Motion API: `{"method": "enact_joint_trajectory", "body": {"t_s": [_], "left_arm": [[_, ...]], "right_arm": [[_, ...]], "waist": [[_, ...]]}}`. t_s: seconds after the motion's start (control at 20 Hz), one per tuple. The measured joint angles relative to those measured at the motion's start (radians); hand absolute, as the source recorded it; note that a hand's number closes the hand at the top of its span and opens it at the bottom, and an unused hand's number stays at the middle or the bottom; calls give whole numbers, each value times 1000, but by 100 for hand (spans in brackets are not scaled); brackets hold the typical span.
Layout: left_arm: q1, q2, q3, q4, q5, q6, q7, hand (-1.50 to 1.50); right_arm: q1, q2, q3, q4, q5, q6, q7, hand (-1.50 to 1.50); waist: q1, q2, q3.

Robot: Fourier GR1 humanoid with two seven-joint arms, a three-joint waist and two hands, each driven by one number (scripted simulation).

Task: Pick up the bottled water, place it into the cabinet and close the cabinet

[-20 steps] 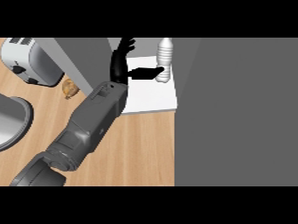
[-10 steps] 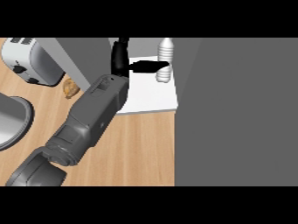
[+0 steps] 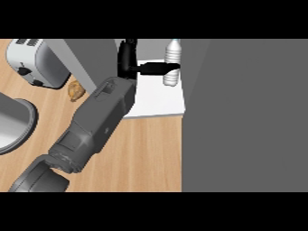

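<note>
We see one grey forearm (image 3: 93, 126) rising from the lower left of the head view and crossing the wooden surface (image 3: 149, 153) toward the open cabinet at the top. Which arm it is we cannot tell for certain from its path alone, though its place in the view's left half suggests the left hand (image 3: 126, 58). The hand is black and sits inside the cabinet opening, with its fingers (image 3: 125, 52) stretched upward and the thumb (image 3: 157, 68) reaching out sideways to the right. The thumb lies across the middle of the bottled water (image 3: 173, 62), so the hand looks partly spread with the bottle standing free, not gripped. The bottled water stands upright on the white cabinet shelf (image 3: 157, 101), close to the shelf's right edge and just beside the broad grey cabinet door (image 3: 253, 117) that fills the right side of the view. To the left of the arm, a silver toaster (image 3: 35, 62) stands on the surface, with a small brown pastry (image 3: 76, 90) lying just beside it. A large round grey pot (image 3: 2, 122) shows at the left edge, well apart from the cabinet.
</note>
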Motion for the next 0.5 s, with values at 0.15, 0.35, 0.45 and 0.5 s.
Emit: {"method": "enact_joint_trajectory", "body": {"t_s": [0.15, 0.35, 0.45, 0.5], "left_arm": [[41, 0, -31, -51, 38, 4, -12, -150], [119, -1, -110, -163, 98, 8, 3, -150], [151, -1, -152, -234, 122, 16, 26, -150], [180, -1, -179, -268, 137, 21, 27, -150]], "right_arm": [[10, 3, -11, 0, -3, 12, 3, -150], [-5, 10, -9, -2, -5, -10, 17, -150], [-4, 11, -18, -2, -6, -14, 22, -150], [-4, 6, -22, -3, -7, -16, 26, -150]], "waist": [[4, -5, 0], [18, -11, 0], [27, -14, 0], [29, -15, 0]]}}
